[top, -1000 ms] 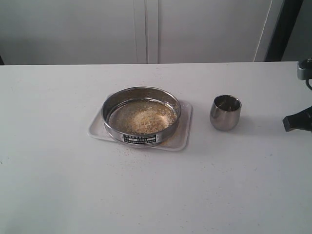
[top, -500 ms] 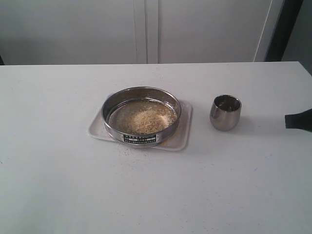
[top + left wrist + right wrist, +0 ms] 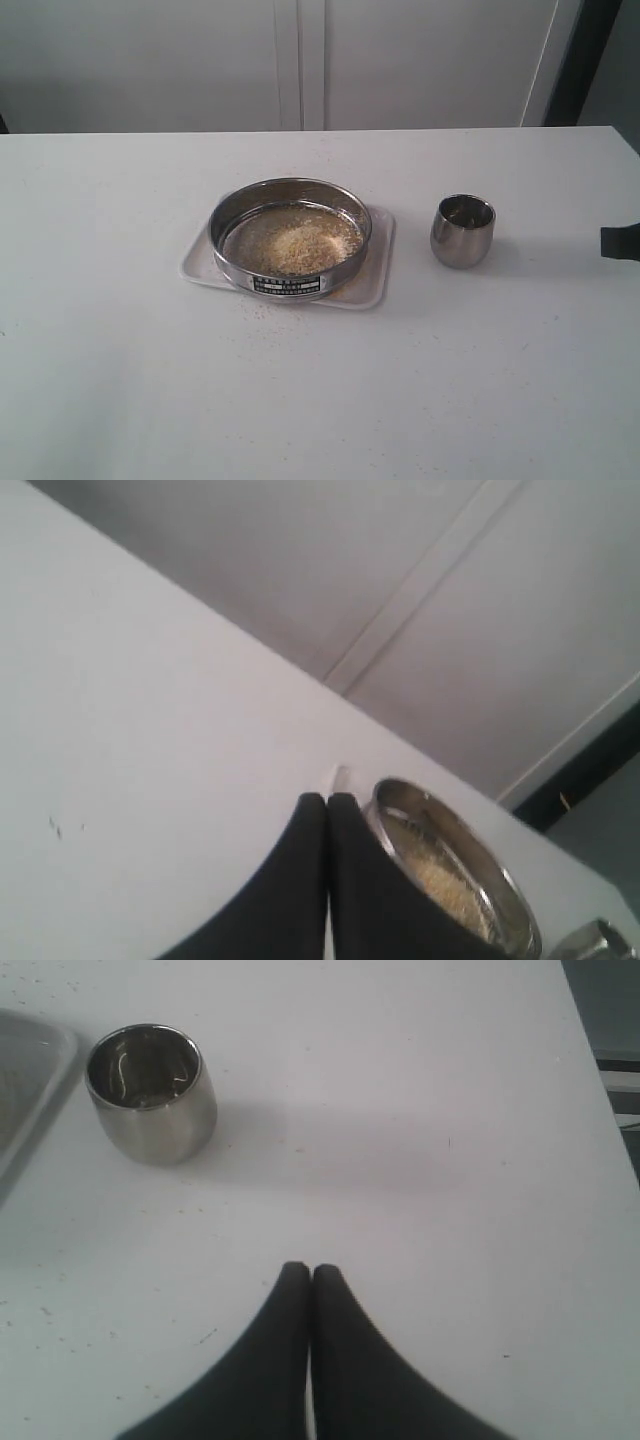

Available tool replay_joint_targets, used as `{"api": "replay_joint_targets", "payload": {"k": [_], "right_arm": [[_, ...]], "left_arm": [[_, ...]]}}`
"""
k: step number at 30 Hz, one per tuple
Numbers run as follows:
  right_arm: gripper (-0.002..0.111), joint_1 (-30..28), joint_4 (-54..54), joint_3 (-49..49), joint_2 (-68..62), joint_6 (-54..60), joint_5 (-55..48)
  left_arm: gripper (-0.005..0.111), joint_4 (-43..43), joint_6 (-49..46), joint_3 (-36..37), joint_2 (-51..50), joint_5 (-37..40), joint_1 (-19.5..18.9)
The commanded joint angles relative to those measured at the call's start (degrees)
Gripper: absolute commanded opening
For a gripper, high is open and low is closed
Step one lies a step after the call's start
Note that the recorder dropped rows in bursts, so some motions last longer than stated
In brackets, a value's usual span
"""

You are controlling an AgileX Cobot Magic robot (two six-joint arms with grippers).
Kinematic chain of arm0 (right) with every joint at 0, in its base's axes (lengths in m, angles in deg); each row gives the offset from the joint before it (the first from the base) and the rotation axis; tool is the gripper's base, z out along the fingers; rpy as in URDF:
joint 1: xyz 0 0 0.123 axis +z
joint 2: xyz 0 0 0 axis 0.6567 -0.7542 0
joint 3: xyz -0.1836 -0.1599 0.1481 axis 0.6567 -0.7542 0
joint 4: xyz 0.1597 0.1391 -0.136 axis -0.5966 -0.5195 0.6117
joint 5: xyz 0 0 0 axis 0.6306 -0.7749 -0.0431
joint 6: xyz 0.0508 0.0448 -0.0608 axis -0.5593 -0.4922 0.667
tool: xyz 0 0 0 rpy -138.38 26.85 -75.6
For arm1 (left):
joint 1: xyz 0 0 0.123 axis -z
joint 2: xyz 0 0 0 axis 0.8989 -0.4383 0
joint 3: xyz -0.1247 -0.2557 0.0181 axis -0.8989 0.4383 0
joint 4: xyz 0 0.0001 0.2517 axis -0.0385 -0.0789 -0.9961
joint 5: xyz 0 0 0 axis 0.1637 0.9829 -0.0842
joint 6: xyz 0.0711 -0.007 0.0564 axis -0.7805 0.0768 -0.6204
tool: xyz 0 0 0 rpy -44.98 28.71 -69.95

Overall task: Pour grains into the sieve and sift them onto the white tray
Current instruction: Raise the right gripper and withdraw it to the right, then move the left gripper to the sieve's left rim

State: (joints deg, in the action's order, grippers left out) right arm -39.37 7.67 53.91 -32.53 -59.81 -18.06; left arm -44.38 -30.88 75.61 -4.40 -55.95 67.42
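1 sieve [image 3: 228, 262], white tray [image 3: 372, 282], label [image 3: 287, 284] txt illegible

White table [image 3: 120, 380] bearing the white tray [image 3: 380, 272]; a steel cup [image 3: 462, 232] stands between it and my right gripper [image 3: 303, 1272].

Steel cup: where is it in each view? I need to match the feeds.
Exterior view: the steel cup stands upright on the white table, right of the sieve.
Left wrist view: only a sliver shows at the frame's edge, beyond the sieve.
Right wrist view: whole, ahead of the shut right claw.
Shared landmark: the white table.
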Motion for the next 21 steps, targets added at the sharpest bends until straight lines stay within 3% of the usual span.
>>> {"api": "replay_joint_targets", "payload": {"k": [1,4,9,21], "right_arm": [[0.000,-0.55,-0.14,-0.17,0.49,-0.40,0.52],[0.000,-0.55,-0.14,-0.17,0.49,-0.40,0.52],[0.000,-0.55,-0.14,-0.17,0.49,-0.50,0.52],[0.000,-0.55,-0.14,-0.17,0.49,-0.50,0.52]], "left_arm": [[0.000,1.24,2.46,-0.86,0.26,-6.45,0.00],[0.000,1.13,2.53,-4.61,-0.47,-0.73,0.00],[0.000,-6.30,0.46,-9.76,-10.62,5.24,0.00],[0.000,-8.72,-15.60,-24.61,-37.67,18.75,0.10]]}}
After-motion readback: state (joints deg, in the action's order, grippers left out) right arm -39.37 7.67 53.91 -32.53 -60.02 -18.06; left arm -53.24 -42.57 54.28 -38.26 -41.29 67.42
